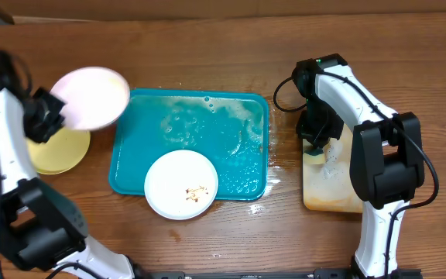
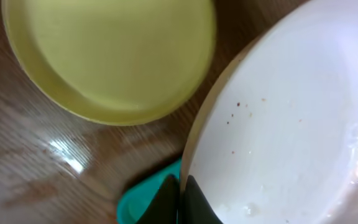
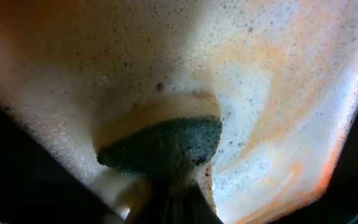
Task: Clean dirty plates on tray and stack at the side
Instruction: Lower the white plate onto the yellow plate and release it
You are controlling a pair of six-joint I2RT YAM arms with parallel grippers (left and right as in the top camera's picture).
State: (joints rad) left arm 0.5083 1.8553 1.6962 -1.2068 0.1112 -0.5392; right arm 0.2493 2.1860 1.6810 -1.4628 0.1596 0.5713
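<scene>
Pale pink and wet, the lifted plate [image 1: 91,97] hung tilted in our left gripper [image 1: 46,116], whose jaws were pinched tight on its rim. It hung above and partly over the yellow-green plate [image 1: 56,151], which lay on the table [image 1: 207,54] just left of the teal tray [image 1: 134,155]. We judged the step to be stacking. To do it well we would level the plate, centre it over the yellow-green one, lower until the rims met, and only then let go, since a soapy rim could slip from so thin a pinch. A few brown specks showed on its face in the left wrist view, so it may have wanted another wipe. The smeared plate [image 1: 180,184] sat at the teal tray's front edge, overhanging it slightly. Our right gripper [image 1: 316,146] was closed on the sponge [image 3: 166,146], pressed into the suds [image 3: 278,74] of the tan tray [image 1: 339,198]. Wood grain ran across the table, glossy with spills beside both trays. Of the room we saw almost nothing.
</scene>
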